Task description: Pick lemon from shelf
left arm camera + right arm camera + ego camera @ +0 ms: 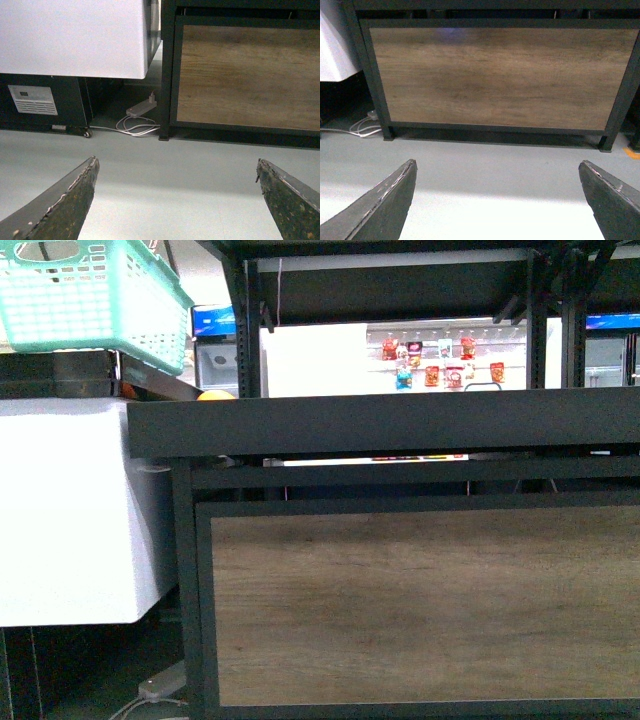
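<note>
The shelf [380, 425] fills the front view: a black metal rack with a raised front lip and a wood-look lower panel [420, 600]. Its tray top is hidden behind the lip, and the lemon is out of view. Neither arm shows in the front view. My left gripper [176, 167] is open low over the grey floor, facing the shelf's wood panel [245, 75] near its left corner post. My right gripper [497, 170] is also open over the floor, squarely facing the same panel [495, 75]. Nothing lies between either pair of fingers.
A white chest cabinet [70, 510] stands left of the shelf, with a teal plastic basket [90, 300] above it. The top of an orange round fruit [216, 395] peeks over the lip. A power strip with cables [140, 107] lies on the floor by the corner post.
</note>
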